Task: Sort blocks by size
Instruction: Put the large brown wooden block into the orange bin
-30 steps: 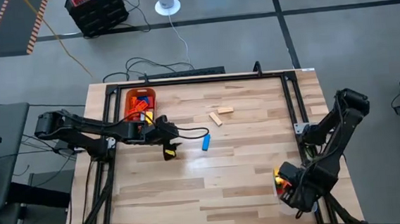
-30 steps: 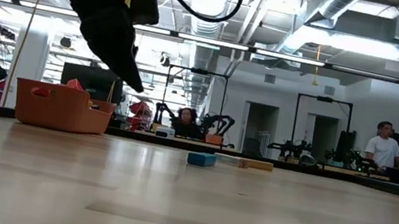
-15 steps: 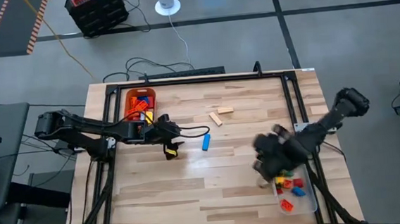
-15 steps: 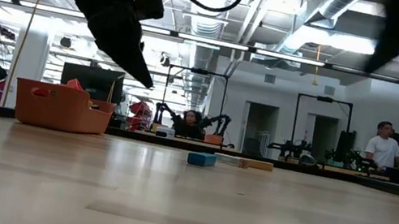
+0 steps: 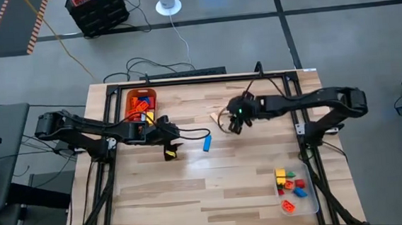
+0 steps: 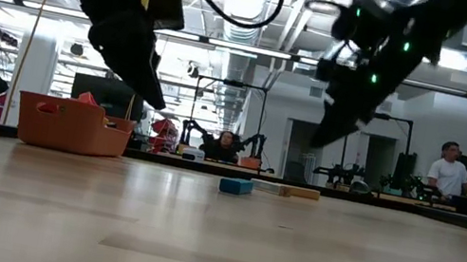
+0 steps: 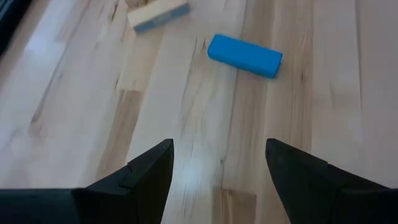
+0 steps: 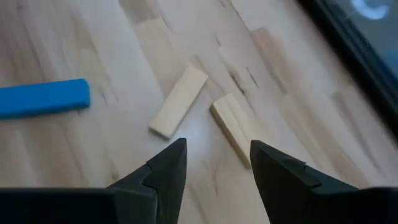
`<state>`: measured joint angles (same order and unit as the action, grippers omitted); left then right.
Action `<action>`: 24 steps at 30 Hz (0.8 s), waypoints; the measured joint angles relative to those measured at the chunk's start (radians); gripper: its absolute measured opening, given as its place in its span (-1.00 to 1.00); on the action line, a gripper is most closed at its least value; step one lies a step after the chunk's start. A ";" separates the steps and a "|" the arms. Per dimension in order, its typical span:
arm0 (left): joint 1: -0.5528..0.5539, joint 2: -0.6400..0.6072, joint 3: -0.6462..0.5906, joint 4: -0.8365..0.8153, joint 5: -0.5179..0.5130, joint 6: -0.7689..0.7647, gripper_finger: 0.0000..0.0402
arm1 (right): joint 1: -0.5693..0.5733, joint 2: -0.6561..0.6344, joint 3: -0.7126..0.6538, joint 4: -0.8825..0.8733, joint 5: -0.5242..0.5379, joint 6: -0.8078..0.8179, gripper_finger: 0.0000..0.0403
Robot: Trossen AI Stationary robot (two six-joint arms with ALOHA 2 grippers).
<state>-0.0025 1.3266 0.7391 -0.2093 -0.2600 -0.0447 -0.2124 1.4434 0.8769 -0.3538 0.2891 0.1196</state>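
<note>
Three long blocks lie loose on the worktop (image 5: 157,193) — a blue block (image 5: 207,142) and two tan blocks (image 5: 222,115) just beyond it. The right claw (image 5: 234,123), which a second ago hung over the clear tray (image 5: 314,202) of small coloured blocks (image 5: 289,184), has swung across and now hovers over the tan pair, fingers spread and empty. Likely the small ones are sorted and the long ones come next. The left claw (image 5: 170,134) stays near the orange bin (image 5: 142,95) — spread too, empty, facing the blue block.
</note>
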 joint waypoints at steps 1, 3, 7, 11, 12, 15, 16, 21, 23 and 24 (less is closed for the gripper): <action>0.000 0.000 0.000 -0.007 0.000 -0.002 0.24 | -0.035 0.005 -0.021 0.043 -0.043 -0.028 0.03; 0.000 0.000 0.000 -0.011 -0.001 -0.002 0.24 | -0.097 0.027 -0.046 0.093 -0.126 -0.095 0.05; 0.003 0.000 0.000 -0.004 -0.007 0.004 0.24 | -0.187 0.102 -0.039 0.116 -0.226 -0.236 0.16; 0.017 0.000 0.000 0.002 -0.010 0.027 0.24 | -0.226 0.208 -0.003 0.150 -0.270 -0.346 0.33; 0.020 0.000 0.000 0.001 -0.011 0.029 0.24 | -0.233 0.234 0.011 0.157 -0.271 -0.367 0.37; 0.030 0.000 0.000 -0.006 -0.013 0.025 0.24 | -0.248 0.290 0.050 0.153 -0.271 -0.398 0.46; 0.031 0.000 0.000 -0.011 -0.012 0.024 0.24 | -0.250 0.304 0.058 0.156 -0.271 -0.402 0.48; 0.031 0.000 0.000 -0.019 -0.013 0.022 0.24 | -0.257 0.348 0.068 0.155 -0.266 -0.433 0.50; 0.031 0.000 0.000 -0.020 -0.013 0.022 0.24 | -0.263 0.360 0.070 0.154 -0.268 -0.434 0.49; 0.031 0.000 0.000 -0.019 -0.013 0.025 0.24 | -0.263 0.364 0.070 0.152 -0.276 -0.431 0.49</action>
<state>0.0280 1.3266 0.7387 -0.2287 -0.2729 -0.0197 -0.4759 1.8078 0.9468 -0.2022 0.0135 -0.3111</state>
